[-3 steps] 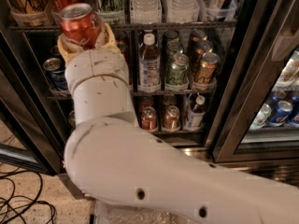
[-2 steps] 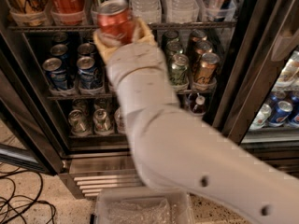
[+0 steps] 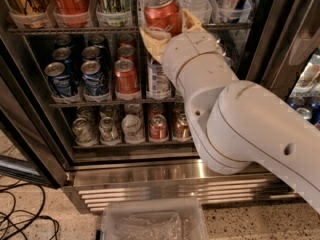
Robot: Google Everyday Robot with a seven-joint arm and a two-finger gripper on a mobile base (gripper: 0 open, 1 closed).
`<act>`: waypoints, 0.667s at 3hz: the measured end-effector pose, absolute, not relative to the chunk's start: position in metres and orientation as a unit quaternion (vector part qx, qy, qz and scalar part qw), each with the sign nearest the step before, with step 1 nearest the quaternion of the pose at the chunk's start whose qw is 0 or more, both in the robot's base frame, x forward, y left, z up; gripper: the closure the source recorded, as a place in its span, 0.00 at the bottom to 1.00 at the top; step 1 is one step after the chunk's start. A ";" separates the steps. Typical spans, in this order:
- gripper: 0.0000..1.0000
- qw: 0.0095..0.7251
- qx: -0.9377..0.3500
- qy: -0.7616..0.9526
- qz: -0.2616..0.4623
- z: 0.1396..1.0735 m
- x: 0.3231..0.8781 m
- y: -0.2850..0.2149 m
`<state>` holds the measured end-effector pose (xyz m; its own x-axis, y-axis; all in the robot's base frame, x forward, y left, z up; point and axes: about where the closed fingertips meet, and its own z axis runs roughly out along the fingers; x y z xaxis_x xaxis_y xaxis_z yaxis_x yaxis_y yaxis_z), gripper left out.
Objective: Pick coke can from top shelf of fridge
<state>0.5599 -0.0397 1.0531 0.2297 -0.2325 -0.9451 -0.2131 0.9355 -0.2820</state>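
Observation:
My gripper (image 3: 167,31) is shut on a red coke can (image 3: 162,13) with a silver top. It holds the can upright in front of the fridge (image 3: 165,169), at the height of the top shelf (image 3: 75,29). Tan fingers (image 3: 156,43) wrap around the can's lower half. My white arm (image 3: 235,114) reaches in from the lower right and hides much of the fridge's right side. Another red Coca-Cola container (image 3: 72,1) stands in a clear tray on the top shelf at the left.
Blue cans (image 3: 75,71) and a red can (image 3: 126,76) stand on the middle rack, several cans (image 3: 130,126) on the lower rack. A dark door frame (image 3: 280,39) stands at the right. A clear plastic bin (image 3: 152,221) and cables (image 3: 22,216) lie on the floor.
My arm has swung to the right with the coke can in the gripper, uncovering the left rows of cans on the middle and lower racks.

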 end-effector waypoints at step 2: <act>1.00 0.761 -0.193 0.619 0.019 1.054 0.560 -0.035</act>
